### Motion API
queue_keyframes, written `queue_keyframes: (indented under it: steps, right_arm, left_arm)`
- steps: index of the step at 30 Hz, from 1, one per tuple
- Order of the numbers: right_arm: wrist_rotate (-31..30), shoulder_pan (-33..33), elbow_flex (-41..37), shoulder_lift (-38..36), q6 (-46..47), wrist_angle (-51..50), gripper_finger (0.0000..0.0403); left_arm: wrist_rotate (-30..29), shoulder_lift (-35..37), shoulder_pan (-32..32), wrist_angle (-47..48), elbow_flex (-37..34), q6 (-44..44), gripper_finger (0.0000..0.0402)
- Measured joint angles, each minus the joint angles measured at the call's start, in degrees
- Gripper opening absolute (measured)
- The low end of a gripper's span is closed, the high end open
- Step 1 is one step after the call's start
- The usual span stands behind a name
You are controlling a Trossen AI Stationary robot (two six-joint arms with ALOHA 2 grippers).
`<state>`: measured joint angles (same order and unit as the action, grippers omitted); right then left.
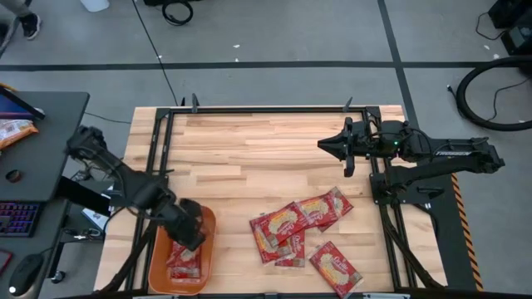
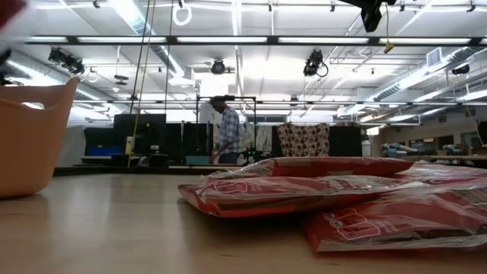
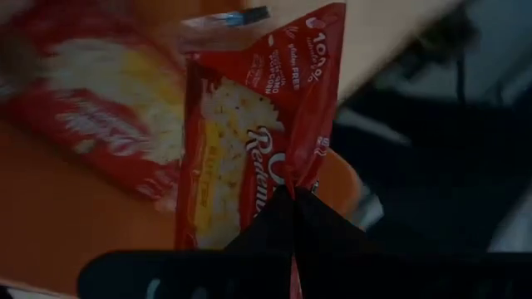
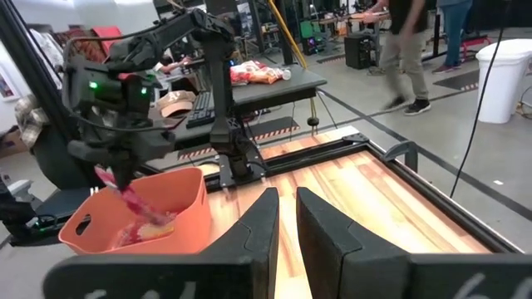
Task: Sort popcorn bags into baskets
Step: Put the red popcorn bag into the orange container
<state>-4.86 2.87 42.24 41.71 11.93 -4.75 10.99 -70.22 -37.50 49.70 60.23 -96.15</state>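
Note:
The orange bin stands at the table's near left corner, also seen in the low view and the right wrist view. My left gripper hangs over it, shut on one red popcorn bag. More bags lie flat inside the bin, one of them just beside the held bag. Several other bags lie overlapping on the table's near middle, with one apart near the near edge. My right gripper waits at the far right, fingers a narrow gap apart. My left gripper pinches the popcorn bag between its two fingers at one long side edge, coming from above and pointing down. The bag hangs below the fingers over the bin's inside, tilted; whether its lower end touches the bags below, I cannot tell.
A black metal frame borders the table's far and side edges. Bare wood spreads across the far and middle table. A desk at the left carries a keyboard and an orange-and-white snack packet. People stand in the room beyond.

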Motion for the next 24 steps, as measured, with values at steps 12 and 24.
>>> queue_keyframes:
  steps: [12, 24]
  right_arm:
    - [0.0, 0.0, 0.0, 0.0, -0.1, 0.1, 0.005]
    - [0.0, 0.0, 0.0, 0.0, -0.1, 0.1, 0.005]
  left_arm:
    - [-6.7, 1.6, -7.9, 1.7, -8.8, -25.0, 0.0007]
    - [-6.9, 1.6, -7.4, 6.5, -8.8, -26.0, 0.0031]
